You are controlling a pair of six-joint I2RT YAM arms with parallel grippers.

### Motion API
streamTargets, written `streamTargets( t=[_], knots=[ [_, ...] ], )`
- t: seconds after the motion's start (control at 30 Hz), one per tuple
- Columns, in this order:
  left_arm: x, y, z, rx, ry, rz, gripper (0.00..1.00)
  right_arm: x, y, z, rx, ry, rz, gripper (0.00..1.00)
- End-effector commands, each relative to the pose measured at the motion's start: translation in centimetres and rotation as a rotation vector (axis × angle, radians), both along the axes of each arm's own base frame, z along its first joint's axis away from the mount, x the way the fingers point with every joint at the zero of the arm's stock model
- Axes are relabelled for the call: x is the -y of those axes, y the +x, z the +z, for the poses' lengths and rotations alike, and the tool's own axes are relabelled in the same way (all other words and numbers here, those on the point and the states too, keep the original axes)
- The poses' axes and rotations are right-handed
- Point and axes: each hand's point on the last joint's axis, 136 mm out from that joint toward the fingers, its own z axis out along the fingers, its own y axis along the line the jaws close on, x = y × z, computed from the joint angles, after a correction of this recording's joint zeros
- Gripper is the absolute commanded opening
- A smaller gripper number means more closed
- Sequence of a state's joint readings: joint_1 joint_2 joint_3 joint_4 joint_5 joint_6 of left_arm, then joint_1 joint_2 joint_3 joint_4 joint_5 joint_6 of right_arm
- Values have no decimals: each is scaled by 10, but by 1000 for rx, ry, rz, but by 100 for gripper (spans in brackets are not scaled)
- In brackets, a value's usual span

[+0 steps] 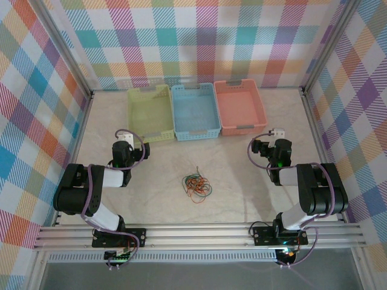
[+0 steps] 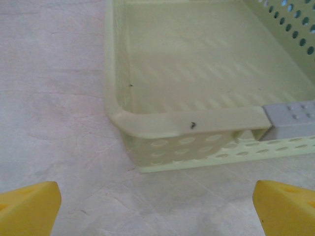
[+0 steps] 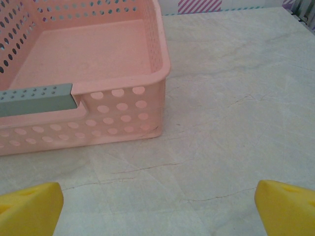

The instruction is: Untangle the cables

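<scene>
On the table [image 1: 242, 196], tangled cables [image 1: 196, 186] lying loose; left gripper [image 2: 157, 209] spread wide, right gripper [image 3: 157, 209] likewise, both empty

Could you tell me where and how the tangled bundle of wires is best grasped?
Probably an outer loop at the rim of the clump of thin orange, green and black wires, approached straight down from above: it lies low on the pale table, loops splayed outward.
</scene>
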State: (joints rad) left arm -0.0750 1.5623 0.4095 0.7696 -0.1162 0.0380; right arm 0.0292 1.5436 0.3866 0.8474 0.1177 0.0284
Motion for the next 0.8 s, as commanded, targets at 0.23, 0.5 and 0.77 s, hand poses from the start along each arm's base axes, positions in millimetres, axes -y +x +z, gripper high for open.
streamTargets(
  t=[0.23, 0.5, 0.77],
  knots=[
    [10, -16, 101, 150, -66, 76, 100, -3, -1, 45, 46, -56, -36, 100],
    [45, -22, 102, -58, -665, 162, 100, -28, -21, 116, 175, 162, 17, 98],
    [73, -34, 103, -229, -708, 103, 100, -64, -20, 149, 123, 387, 130, 88]
  ],
)
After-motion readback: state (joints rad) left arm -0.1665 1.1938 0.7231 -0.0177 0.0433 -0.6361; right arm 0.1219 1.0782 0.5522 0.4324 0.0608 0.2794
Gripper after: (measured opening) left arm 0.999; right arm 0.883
